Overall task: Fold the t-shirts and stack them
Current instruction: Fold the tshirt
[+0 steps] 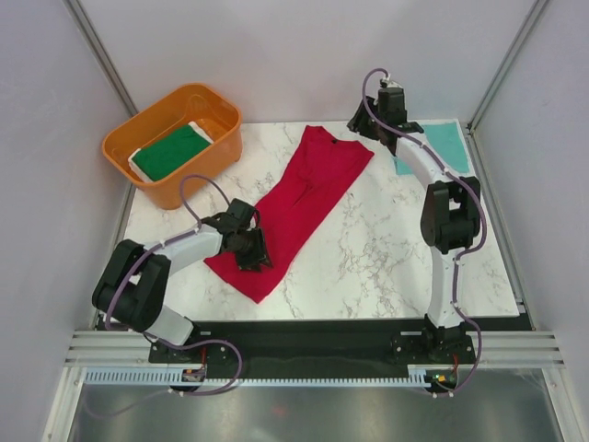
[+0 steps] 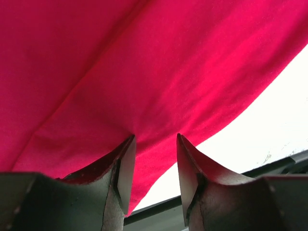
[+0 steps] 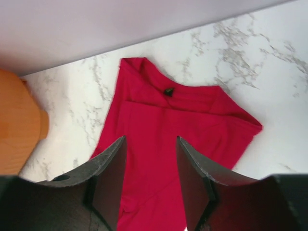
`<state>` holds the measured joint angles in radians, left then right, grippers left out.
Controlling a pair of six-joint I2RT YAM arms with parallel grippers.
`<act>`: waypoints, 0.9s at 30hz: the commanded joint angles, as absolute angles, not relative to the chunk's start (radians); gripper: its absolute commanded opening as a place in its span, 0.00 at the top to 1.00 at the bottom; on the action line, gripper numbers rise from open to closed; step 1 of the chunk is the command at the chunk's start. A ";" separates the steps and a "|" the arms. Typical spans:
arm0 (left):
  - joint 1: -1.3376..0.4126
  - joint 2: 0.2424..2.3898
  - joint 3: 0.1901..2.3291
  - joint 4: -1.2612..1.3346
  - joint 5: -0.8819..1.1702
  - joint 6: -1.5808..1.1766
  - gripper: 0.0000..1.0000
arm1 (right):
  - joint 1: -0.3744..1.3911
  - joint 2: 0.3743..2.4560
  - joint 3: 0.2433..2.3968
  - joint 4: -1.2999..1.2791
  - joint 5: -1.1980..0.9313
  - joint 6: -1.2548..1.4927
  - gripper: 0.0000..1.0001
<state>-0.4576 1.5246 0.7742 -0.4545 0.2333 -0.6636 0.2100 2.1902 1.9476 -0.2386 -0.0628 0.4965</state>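
1. The worktop (image 1: 368,267) is a white, marble-patterned slab.
2. A red t-shirt (image 1: 304,203) lies diagonally across the middle of the worktop, collar toward the far edge.
3. An orange plastic tub (image 1: 198,175) stands on the far-left corner.
4. A teal t-shirt (image 1: 446,143) lies flat at the far-right corner, partly hidden.

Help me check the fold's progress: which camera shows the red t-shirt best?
Top external: the whole red t-shirt lies in frame, diagonal across the table. Right wrist shows only its collar end; left wrist shows just close-up cloth.
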 commanded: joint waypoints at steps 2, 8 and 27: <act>-0.563 1.502 0.703 -0.456 0.144 -0.813 0.52 | 0.144 2.207 1.875 -0.219 -0.115 0.535 0.48; -0.690 1.491 0.701 -0.457 0.118 -0.968 0.52 | 0.109 2.258 1.829 -0.189 -0.135 0.535 0.53; -0.813 1.514 0.742 -0.459 0.142 -1.098 0.52 | 0.083 2.540 2.002 -0.166 -0.213 0.531 0.79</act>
<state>-0.7891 1.4799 0.7189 -0.4213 0.1547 -1.0332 0.0925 2.4676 1.9396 -0.1570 -0.2203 0.5343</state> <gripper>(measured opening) 0.474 0.243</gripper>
